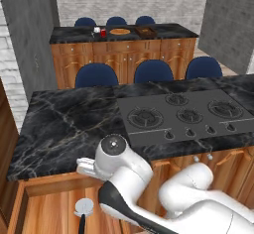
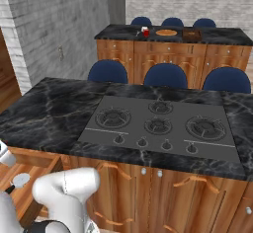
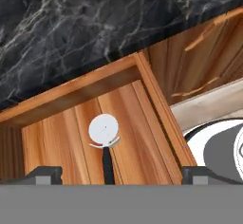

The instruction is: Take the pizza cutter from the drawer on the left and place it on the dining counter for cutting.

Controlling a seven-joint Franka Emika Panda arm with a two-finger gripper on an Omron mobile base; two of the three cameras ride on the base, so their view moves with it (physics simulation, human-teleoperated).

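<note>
**Inspector:** State the condition of your jaws.

**Arm:** My jaws (image 3: 121,173) stand wide apart and hold nothing. In the hand view the two dark fingertips (image 3: 43,174) sit at the bottom left and bottom right of the frame, with the pizza cutter's dark handle between them.

**Inspector:** Locate the pizza cutter.

**Arm:** The pizza cutter (image 3: 104,140) lies flat on the floor of the drawer (image 3: 156,109), at the lower centre of the hand view. Its white round wheel points toward the top of the frame; its thin dark handle runs down to the bottom edge, between my fingertips. I am not touching it. In the left base view it shows at the bottom left, just beside my white wrist.

**Inspector:** And the drawer?

**Arm:** It is pulled out from under the black marble island (image 1: 69,124), whose gas cooktop (image 1: 183,116) sits at centre right of the left base view.

**Inspector:** The dining counter?

**Arm:** The dining counter (image 1: 74,33) stands at the top of the left base view, beyond three blue chairs (image 1: 154,72). A pizza (image 1: 119,31) and a dark tray (image 1: 146,30) rest on its surface.
</note>
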